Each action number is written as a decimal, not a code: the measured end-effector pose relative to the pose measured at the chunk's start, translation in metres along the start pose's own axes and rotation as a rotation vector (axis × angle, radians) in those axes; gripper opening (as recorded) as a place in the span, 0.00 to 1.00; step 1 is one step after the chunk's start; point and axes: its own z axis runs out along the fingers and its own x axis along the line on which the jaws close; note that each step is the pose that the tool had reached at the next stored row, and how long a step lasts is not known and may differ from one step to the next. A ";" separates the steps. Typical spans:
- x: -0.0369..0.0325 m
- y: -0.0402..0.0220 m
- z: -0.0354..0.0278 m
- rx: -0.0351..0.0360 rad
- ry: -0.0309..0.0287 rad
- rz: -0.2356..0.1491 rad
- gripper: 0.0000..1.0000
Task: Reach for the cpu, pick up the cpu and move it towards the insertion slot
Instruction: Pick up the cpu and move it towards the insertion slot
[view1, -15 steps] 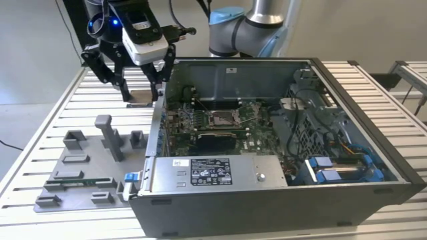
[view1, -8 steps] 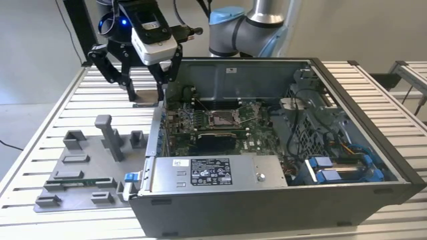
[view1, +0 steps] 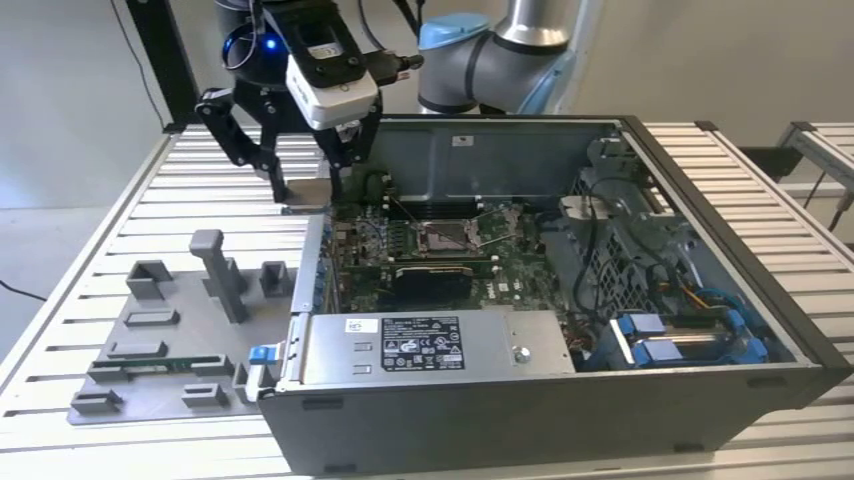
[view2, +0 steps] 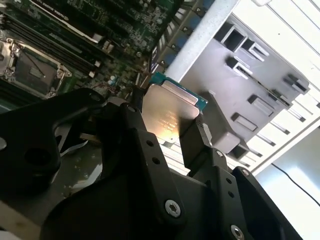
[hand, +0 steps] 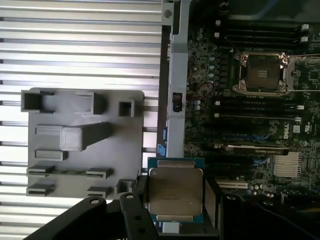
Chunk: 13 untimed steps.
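Silvery cpu (hand: 175, 194) with teal rim, black hand (view1: 308, 188), green motherboard (hand: 240, 125), pale ribbed table (hand: 75, 45), grey fixture (hand: 80, 135)

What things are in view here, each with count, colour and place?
small square silvery cpu chip: one, silver with green rim, held by the fingers beside the case's wall
square shiny metal insertion slot: one, silver with tan centre, on the motherboard
green motherboard: one, green, inside the case
open metal computer case: one, dark grey, on the table
moulded plastic fixture tray: one, grey, on the table beside the case
slatted metal table: one, silver, underneath
jointed robot arm: one, grey and blue, beyond the case
fingers: two, black, shut on the cpu chip
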 end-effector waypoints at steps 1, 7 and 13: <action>-0.0015 0.0000 0.0000 0.0000 0.0000 0.000 0.00; -0.0106 -0.0002 0.0000 0.0000 -0.0001 0.000 0.00; -0.0199 -0.0004 -0.0001 0.0000 0.0000 0.000 0.00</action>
